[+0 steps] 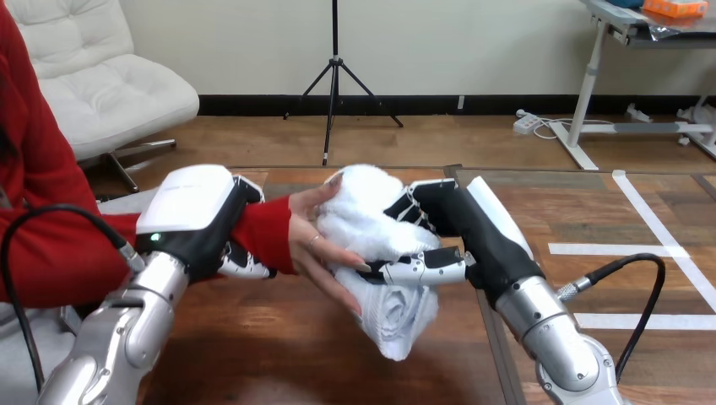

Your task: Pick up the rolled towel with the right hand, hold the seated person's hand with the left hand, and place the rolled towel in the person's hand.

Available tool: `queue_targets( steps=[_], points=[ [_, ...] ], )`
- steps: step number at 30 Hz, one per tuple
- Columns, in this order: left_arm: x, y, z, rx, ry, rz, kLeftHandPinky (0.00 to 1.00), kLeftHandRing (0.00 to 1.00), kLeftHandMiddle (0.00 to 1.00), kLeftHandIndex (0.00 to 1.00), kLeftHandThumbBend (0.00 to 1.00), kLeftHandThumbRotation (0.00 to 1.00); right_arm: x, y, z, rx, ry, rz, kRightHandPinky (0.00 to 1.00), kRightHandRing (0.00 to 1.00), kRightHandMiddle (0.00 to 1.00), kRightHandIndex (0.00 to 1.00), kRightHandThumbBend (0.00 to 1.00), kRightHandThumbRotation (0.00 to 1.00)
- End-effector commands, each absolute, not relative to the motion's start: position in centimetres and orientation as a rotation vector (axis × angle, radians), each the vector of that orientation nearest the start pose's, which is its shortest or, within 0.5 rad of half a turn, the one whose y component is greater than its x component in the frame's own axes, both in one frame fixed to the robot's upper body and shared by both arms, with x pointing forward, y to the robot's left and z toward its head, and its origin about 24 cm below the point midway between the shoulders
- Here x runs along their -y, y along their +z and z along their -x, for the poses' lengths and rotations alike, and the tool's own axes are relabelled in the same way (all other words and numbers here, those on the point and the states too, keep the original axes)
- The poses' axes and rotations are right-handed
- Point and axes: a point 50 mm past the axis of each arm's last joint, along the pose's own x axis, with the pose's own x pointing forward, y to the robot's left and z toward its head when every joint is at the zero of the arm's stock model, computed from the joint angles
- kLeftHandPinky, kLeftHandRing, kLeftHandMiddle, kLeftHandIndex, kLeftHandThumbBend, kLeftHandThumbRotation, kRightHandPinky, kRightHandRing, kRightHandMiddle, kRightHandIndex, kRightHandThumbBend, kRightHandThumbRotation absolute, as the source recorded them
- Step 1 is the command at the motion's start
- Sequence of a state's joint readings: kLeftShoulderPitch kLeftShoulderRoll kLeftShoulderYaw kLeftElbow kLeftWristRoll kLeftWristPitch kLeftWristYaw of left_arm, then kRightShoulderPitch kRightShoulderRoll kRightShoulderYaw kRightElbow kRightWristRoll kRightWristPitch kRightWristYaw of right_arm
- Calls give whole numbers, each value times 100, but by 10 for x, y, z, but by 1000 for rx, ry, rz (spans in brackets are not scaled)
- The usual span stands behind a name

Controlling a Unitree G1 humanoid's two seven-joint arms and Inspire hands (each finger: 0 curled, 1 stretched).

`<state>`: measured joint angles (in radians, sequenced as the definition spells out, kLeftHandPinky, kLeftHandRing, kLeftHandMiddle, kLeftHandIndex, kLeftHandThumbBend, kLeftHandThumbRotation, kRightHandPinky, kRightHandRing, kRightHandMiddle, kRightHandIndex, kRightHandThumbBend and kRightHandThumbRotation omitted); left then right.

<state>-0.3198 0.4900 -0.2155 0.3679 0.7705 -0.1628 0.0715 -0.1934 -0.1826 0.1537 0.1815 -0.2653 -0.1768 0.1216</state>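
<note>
The soft, light rolled towel (365, 229) rests in the person's hand (308, 242), squeezed round its middle, the best place to hold it, by the right robot hand (458, 226), while the left robot hand (201, 221) wraps the person's wrist (267, 233).

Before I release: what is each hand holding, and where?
Right hand grips the rolled towel around its middle; left hand clasps the person's wrist.

Head-mounted view, down across table (279, 354)
</note>
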Motion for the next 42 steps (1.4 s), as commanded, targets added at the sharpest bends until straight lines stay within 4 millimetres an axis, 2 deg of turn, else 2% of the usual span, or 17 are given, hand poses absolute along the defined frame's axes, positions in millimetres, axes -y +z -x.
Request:
queue_targets(
  steps=[1, 42],
  points=[
    [-162, 144, -339, 512, -90, -1201, 23, 28, 34, 36, 72, 0, 107, 128, -284, 486, 349, 371, 25, 30, 36, 41, 70, 0],
    [-159, 137, -335, 476, -130, -1169, 25, 29, 36, 36, 72, 0, 107, 130, -279, 438, 395, 343, 23, 28, 35, 41, 72, 0]
  ],
)
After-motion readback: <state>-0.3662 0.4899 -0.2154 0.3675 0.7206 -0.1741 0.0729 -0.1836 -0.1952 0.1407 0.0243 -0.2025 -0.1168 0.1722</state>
